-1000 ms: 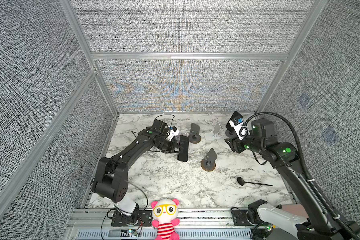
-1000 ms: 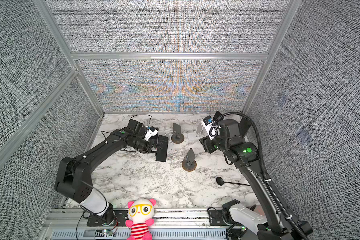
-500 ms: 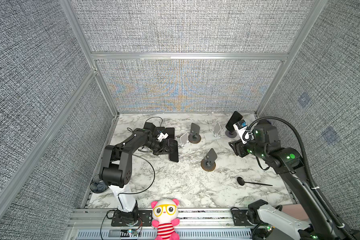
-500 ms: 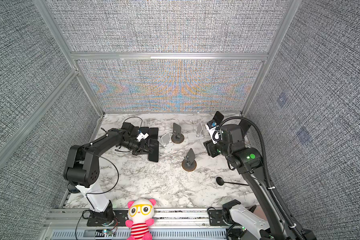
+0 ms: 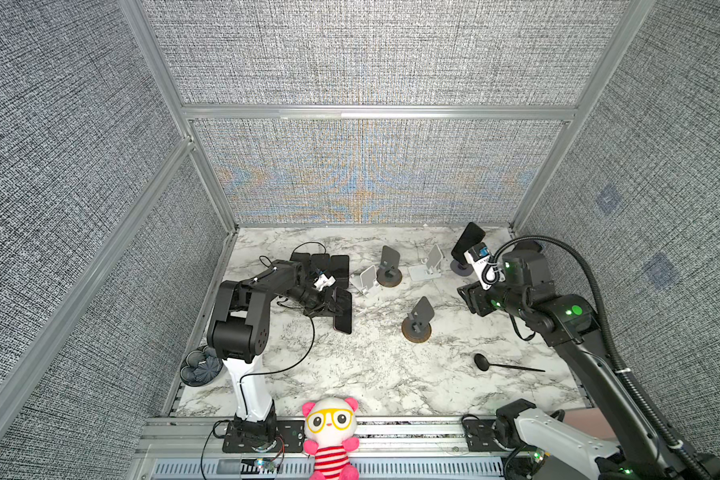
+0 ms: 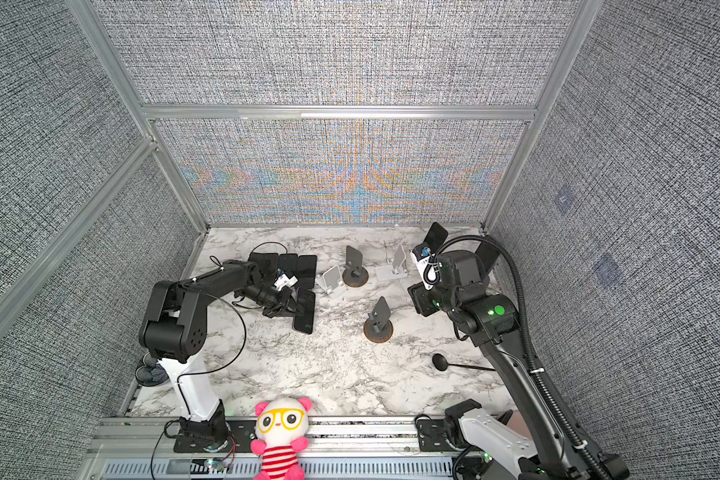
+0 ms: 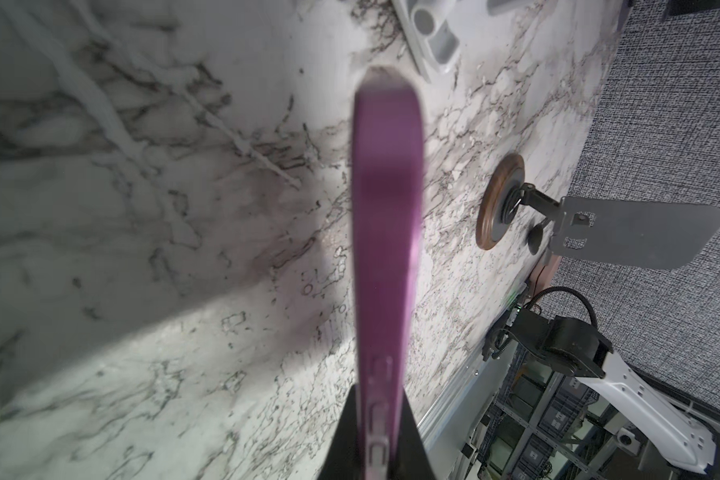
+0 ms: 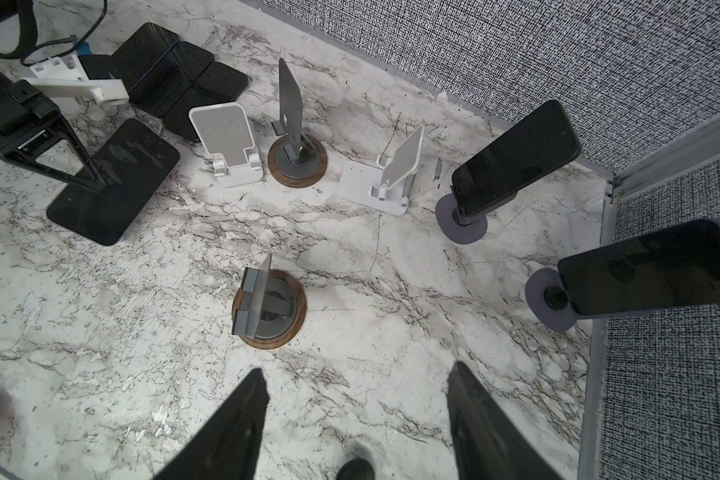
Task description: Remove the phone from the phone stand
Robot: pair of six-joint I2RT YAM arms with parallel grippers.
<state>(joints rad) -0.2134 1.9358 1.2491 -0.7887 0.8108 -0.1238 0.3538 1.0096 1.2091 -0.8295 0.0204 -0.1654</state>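
Purple-edged phone (image 7: 385,232) is pinched by the middle of one long side in the left tool (image 5: 331,305), jaws closed tight on it. Both its ends stick out unsupported. It hangs tilted and low over the marble surface (image 5: 350,374), on the left-arm side of the middle wood-based stand (image 5: 416,326), clear of every stand. Whether its far corner touches the surface: cannot tell.

Risk 1: side grip on a long flat body. I judge it could pivot or slide in the jaws. Let go while tilted, it would slap down, or land on the flat dark phones (image 5: 321,266) lying just behind it.

Right tool (image 8: 356,370) is spread open and empty, hovering on the right-arm side of the middle stand.

Risk 2: beyond it the nearer phone (image 8: 516,158) and the corner phone (image 8: 649,270) each sit on a grey disc stand. These look light. A brush from the arm or a skewed pull could tip stand and phone together.

Holders: no true container on the surface. Behind the middle stand, the ribbed white stand (image 8: 227,141), the second wood-based stand (image 8: 296,160) and the plain white stand (image 8: 387,178) are empty, as is the middle one. Dark round dish (image 5: 202,368) beside the left arm's base: contents unreadable.
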